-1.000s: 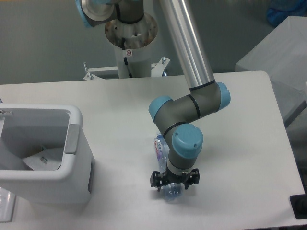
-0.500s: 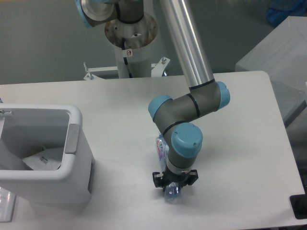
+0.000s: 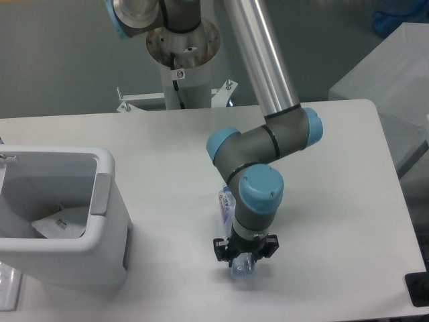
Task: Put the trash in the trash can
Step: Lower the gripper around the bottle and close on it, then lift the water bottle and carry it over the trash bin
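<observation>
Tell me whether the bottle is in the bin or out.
Out: the bottle lies on the table, right of the bin, under the gripper.

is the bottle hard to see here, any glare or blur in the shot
Fixed camera view: soft, even lighting, only faint shadows under the trash can; the image is slightly soft overall. The clear bottle is mostly hidden behind the arm, its end at the tool a pale smear; a bright highlight runs down the metal arm tube.

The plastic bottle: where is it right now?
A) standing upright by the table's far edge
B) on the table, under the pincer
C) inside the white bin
B: the plastic bottle lies on the table with the pincer closed around its near end.
</observation>
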Action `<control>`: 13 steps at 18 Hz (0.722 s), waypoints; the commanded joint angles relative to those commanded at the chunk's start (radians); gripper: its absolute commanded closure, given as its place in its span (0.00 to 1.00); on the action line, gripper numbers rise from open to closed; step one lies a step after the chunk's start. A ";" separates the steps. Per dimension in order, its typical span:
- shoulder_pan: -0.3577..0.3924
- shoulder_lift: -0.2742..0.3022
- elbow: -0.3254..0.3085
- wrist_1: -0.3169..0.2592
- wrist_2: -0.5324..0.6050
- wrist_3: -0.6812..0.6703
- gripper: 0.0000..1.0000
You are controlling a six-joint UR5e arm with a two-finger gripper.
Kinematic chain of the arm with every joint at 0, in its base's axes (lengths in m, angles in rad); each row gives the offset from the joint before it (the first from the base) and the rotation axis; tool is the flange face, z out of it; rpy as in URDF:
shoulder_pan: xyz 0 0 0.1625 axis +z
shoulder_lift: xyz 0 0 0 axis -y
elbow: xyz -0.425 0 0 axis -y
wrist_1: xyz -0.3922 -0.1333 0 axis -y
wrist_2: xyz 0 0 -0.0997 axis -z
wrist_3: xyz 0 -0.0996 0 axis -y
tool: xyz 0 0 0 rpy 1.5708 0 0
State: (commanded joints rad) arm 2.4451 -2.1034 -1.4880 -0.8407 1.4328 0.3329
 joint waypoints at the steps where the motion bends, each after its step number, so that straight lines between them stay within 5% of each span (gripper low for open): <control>1: 0.003 0.023 0.011 0.018 -0.003 -0.008 0.45; 9: -0.011 0.163 0.100 0.184 -0.109 -0.213 0.45; 13: -0.044 0.207 0.152 0.201 -0.138 -0.256 0.45</control>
State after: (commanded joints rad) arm 2.4007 -1.8961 -1.3362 -0.6397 1.2948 0.0767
